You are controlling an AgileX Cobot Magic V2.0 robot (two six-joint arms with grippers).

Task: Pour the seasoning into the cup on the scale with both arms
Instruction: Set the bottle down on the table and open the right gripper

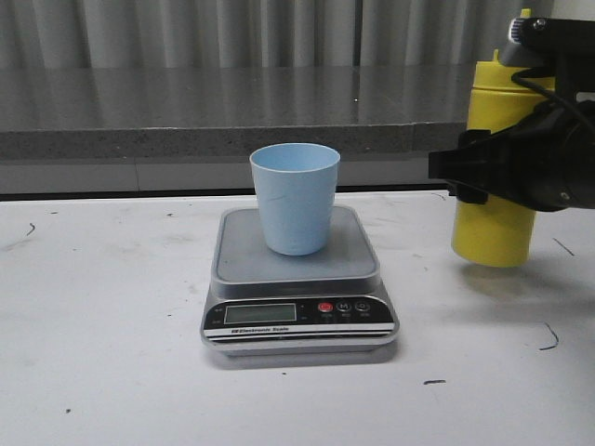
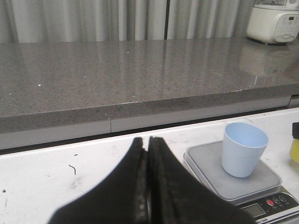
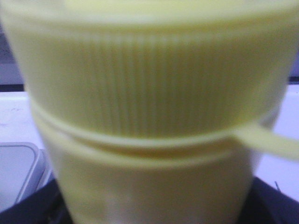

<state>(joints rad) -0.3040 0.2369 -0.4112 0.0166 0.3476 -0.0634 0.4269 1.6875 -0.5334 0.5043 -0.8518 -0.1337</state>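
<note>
The light blue cup (image 1: 295, 200) stands upright on the silver scale (image 1: 242, 262) at the middle of the white table. The yellow seasoning bottle (image 1: 493, 232) is upright at the right, apart from the scale, its base above the table. My right gripper (image 1: 465, 167) reaches in from the right and is shut on the bottle's middle. In the right wrist view the bottle (image 3: 149, 93) fills the frame, with black fingers (image 3: 275, 200) at its sides. My left gripper (image 2: 145, 140) is shut and empty, left of the scale (image 2: 205, 163) and cup (image 2: 244, 149), and out of the front view.
A grey stone counter (image 1: 232, 111) runs along the back of the table, with a curtain behind it. A white appliance (image 2: 275, 21) stands on the counter at the far right. The table (image 1: 102, 325) has small dark marks.
</note>
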